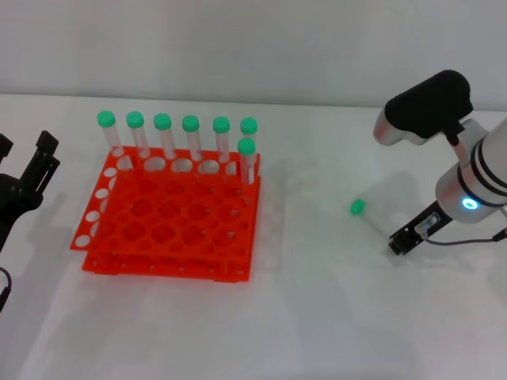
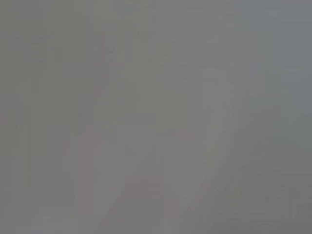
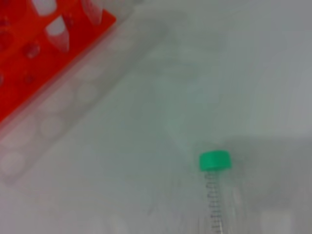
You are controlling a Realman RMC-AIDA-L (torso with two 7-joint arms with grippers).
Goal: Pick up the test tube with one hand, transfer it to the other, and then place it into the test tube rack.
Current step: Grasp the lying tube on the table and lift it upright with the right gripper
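The test tube (image 1: pixel 359 207) lies on its side on the white table, right of the rack, its green cap pointing toward the rack. Its clear body runs toward my right gripper (image 1: pixel 405 241), which sits low at the table at the tube's bottom end, on the blue-lit arm. In the right wrist view the tube (image 3: pixel 215 161) lies close below the camera. The orange-red test tube rack (image 1: pixel 170 226) stands at left centre, and its corner shows in the right wrist view (image 3: pixel 29 53). My left gripper (image 1: pixel 28 170) is open and empty at the far left edge.
Several green-capped tubes (image 1: pixel 190 134) stand upright along the rack's back row and right side. White table (image 1: pixel 317 317) stretches in front of and between the rack and the lying tube. The left wrist view shows only plain grey.
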